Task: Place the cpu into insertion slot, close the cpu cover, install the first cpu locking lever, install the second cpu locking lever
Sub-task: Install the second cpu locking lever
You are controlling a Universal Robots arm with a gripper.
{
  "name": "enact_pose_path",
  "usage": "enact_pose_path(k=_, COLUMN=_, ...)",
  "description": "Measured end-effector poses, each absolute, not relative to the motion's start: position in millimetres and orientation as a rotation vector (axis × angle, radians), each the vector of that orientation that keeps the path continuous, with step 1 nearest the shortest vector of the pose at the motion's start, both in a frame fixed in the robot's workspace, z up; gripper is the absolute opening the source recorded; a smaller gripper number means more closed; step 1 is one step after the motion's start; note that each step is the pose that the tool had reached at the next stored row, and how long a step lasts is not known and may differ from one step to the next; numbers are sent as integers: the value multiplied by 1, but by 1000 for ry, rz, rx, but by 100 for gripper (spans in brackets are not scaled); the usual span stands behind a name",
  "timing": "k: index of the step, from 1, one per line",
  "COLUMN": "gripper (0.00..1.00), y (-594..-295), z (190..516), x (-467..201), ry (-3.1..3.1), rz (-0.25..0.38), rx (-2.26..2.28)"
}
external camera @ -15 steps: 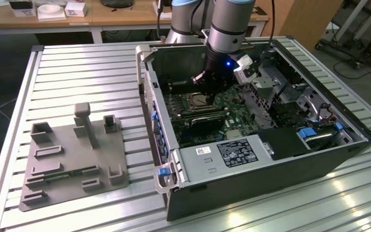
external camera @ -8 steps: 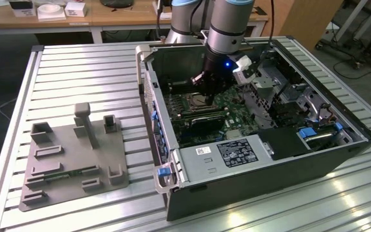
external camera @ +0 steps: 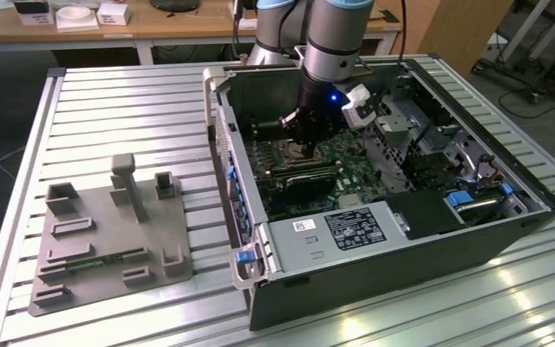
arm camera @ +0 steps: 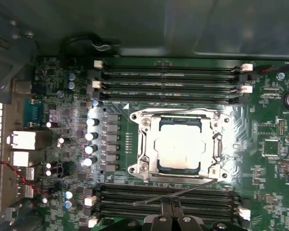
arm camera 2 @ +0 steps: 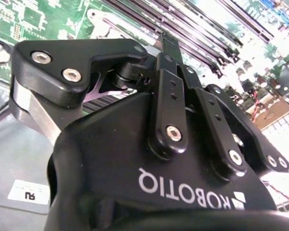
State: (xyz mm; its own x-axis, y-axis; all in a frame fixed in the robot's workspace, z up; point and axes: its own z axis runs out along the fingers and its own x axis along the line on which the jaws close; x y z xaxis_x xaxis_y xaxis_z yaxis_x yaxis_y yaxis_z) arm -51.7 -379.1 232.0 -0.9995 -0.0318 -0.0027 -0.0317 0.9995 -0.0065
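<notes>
Black linkage bars of the hand [arm camera 2: 171,57] lie closest to the lens in the second wrist view, its fingers drawn together to a narrow point above the green motherboard [arm camera 2: 33,19]. In the first wrist view the fingertips [arm camera: 171,211] sit pressed together at the edge of the picture, just over a thin metal locking lever [arm camera: 183,191] that slants free across the memory slots [arm camera: 168,202] beside the socket; the tips do not pinch that lever.

The cpu [arm camera: 179,144], its silvery top bright, lies seated in the insertion slot [arm camera: 219,168]. The cpu cover [arm camera: 149,126] lies flat around the chip, framing it through its square window. 4 more memory slots [arm camera: 168,82] run along the socket's far side.

In the exterior view the arm [external camera: 335,43] reaches down into the open computer case [external camera: 374,289], the hand [external camera: 306,137] low over the socket area. The case stands on a slatted metal desk [external camera: 113,116], with a grey fixture plate [external camera: 104,246] well apart toward the exterior view's left.
</notes>
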Motion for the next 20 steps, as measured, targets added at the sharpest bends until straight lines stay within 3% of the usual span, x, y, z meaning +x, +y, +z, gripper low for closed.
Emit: enact_pose_path(k=20, gripper=10, y=-379, z=217, x=-80, ry=3145, rz=1, rx=-50)
